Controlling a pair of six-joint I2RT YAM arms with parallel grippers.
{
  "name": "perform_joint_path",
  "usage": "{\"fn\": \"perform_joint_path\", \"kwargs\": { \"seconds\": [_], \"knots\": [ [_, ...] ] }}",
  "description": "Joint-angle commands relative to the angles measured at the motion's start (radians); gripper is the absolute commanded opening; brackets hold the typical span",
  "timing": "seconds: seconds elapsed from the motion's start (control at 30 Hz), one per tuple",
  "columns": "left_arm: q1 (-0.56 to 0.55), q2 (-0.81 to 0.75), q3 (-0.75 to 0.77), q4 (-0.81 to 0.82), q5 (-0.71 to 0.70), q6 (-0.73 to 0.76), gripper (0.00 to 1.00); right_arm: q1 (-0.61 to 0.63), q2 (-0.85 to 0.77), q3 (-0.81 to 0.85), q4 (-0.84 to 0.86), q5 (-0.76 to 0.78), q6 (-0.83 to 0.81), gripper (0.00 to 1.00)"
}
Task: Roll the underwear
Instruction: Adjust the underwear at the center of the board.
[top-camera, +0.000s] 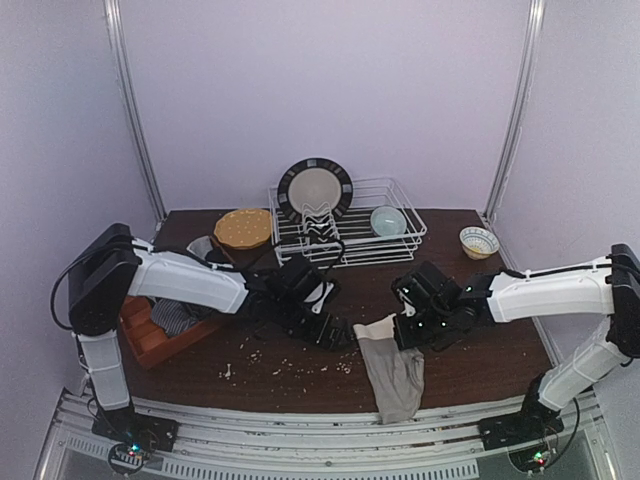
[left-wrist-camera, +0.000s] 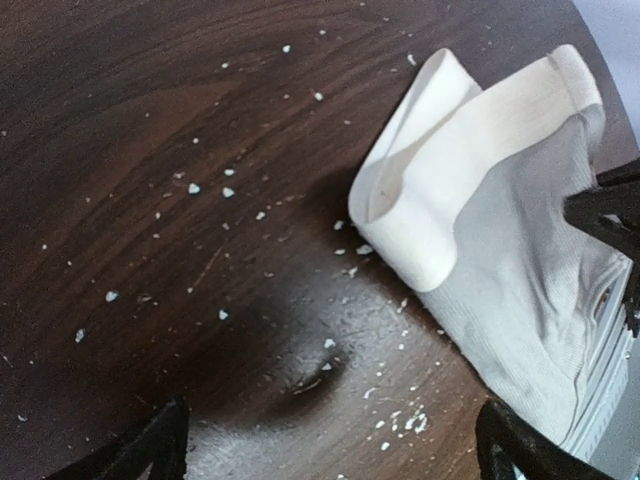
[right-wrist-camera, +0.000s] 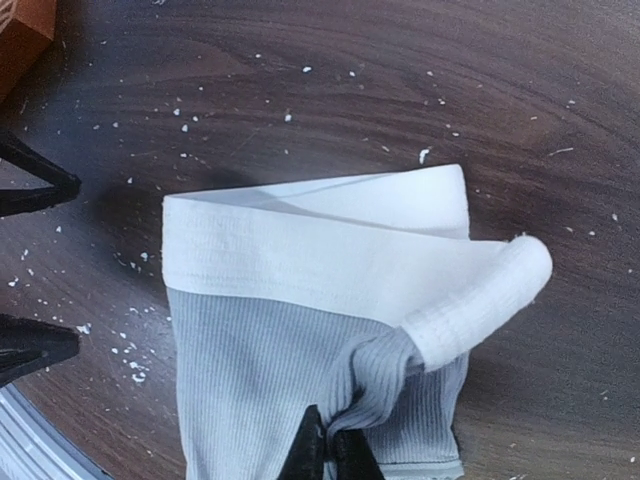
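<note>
Pinching the grey underwear (right-wrist-camera: 280, 380) with my right gripper (right-wrist-camera: 330, 445), I see no roll yet. My left gripper (left-wrist-camera: 335, 445) is spread wide, holding nothing.

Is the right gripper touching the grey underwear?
Touching. Right wrist view shows the right gripper pinched shut on a bunched fold of the grey underwear.

The top camera sits high behind my bases, looking forward and down over the whole table (top-camera: 490, 350) to the back wall (top-camera: 320, 80). My left wrist camera looks down past my left fingertips (left-wrist-camera: 155, 450) from close above the wood; my right one hangs higher, and all three views share the grey-beige underwear (right-wrist-camera: 280, 370).
</note>
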Motion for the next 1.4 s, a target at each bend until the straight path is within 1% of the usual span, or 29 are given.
{"fn": "perform_joint_path", "kwargs": {
  "seconds": [0.0, 0.1, 0.2, 0.27, 0.37, 0.43, 0.53, 0.63, 0.93, 0.97, 1.07, 1.1, 1.17, 1.23, 1.37],
  "knots": [
    [0.004, 0.049, 0.046, -0.024, -0.072, -0.011, 0.98, -0.018, 0.005, 0.007, 0.056, -0.045, -0.006, 0.02],
    [0.005, 0.099, 0.103, -0.056, -0.075, -0.005, 0.98, -0.025, -0.001, 0.005, 0.053, -0.051, -0.012, 0.04],
    [0.005, 0.14, 0.158, -0.061, -0.064, -0.004, 0.98, -0.032, -0.011, -0.019, 0.068, -0.066, -0.011, 0.09],
    [0.005, 0.15, 0.176, -0.057, -0.057, -0.007, 0.98, -0.043, -0.022, -0.04, 0.089, -0.088, -0.004, 0.17],
    [0.005, 0.148, 0.181, -0.051, -0.06, -0.012, 0.98, -0.078, -0.053, -0.081, 0.126, -0.124, 0.024, 0.37],
    [0.006, 0.152, 0.195, -0.066, -0.071, -0.009, 0.98, -0.128, -0.067, -0.1, 0.145, -0.166, 0.039, 0.48],
    [0.008, 0.168, 0.223, -0.091, -0.08, 0.001, 0.98, -0.178, -0.041, -0.092, 0.136, -0.2, 0.041, 0.55],
    [0.01, 0.194, 0.248, -0.11, -0.083, 0.004, 0.98, -0.205, 0.005, -0.076, 0.111, -0.21, 0.029, 0.56],
    [0.023, 0.245, 0.289, -0.136, -0.083, 0.007, 0.98, -0.286, 0.077, -0.077, 0.18, -0.276, 0.036, 0.53],
    [0.023, 0.245, 0.288, -0.137, -0.083, 0.007, 0.98, -0.291, 0.075, -0.083, 0.196, -0.29, 0.037, 0.49],
    [0.026, 0.243, 0.284, -0.142, -0.084, 0.007, 0.98, -0.296, 0.063, -0.089, 0.23, -0.331, 0.023, 0.23],
    [0.026, 0.241, 0.282, -0.142, -0.084, 0.007, 0.98, -0.296, 0.058, -0.094, 0.245, -0.352, 0.016, 0.16],
    [0.026, 0.233, 0.275, -0.139, -0.084, 0.007, 0.98, -0.294, 0.042, -0.102, 0.27, -0.379, 0.007, 0.07],
    [0.026, 0.219, 0.265, -0.134, -0.089, 0.006, 0.98, -0.292, 0.029, -0.102, 0.28, -0.4, -0.009, 0.0],
    [0.026, 0.179, 0.229, -0.121, -0.102, 0.004, 0.98, -0.286, -0.003, -0.1, 0.286, -0.448, -0.046, 0.0]
  ]
}}
